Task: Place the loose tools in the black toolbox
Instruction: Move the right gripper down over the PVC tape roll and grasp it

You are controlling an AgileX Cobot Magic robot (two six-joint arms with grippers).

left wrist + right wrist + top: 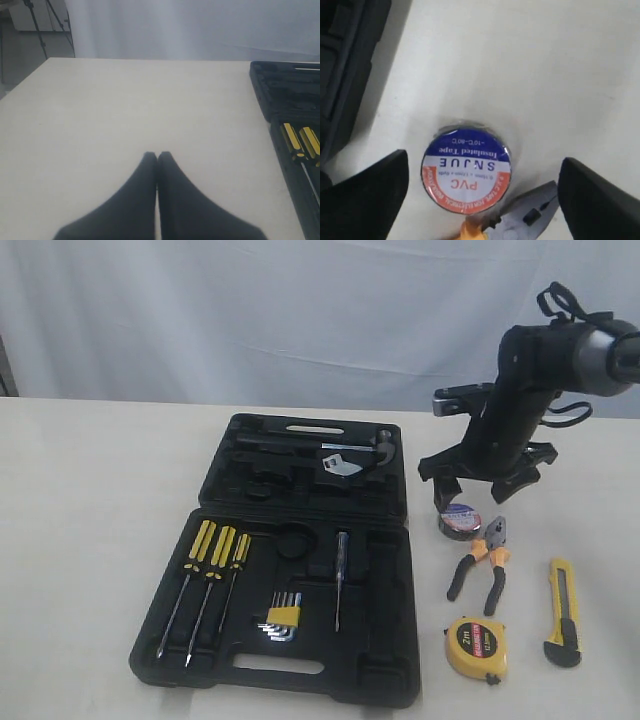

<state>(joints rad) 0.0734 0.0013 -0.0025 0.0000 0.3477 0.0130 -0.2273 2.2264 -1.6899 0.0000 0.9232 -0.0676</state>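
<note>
Tape roll (pixel 466 172) lies on the table (pixel 80 540) beside the black toolbox (pixel 385 680); I see my right gripper (pixel 483 162) spread wide above it, left gripper (pixel 157 156) pinched shut, empty.

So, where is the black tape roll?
In the exterior view, the black tape roll lies right of the black toolbox, just beyond the pliers, below the open right gripper.
</note>
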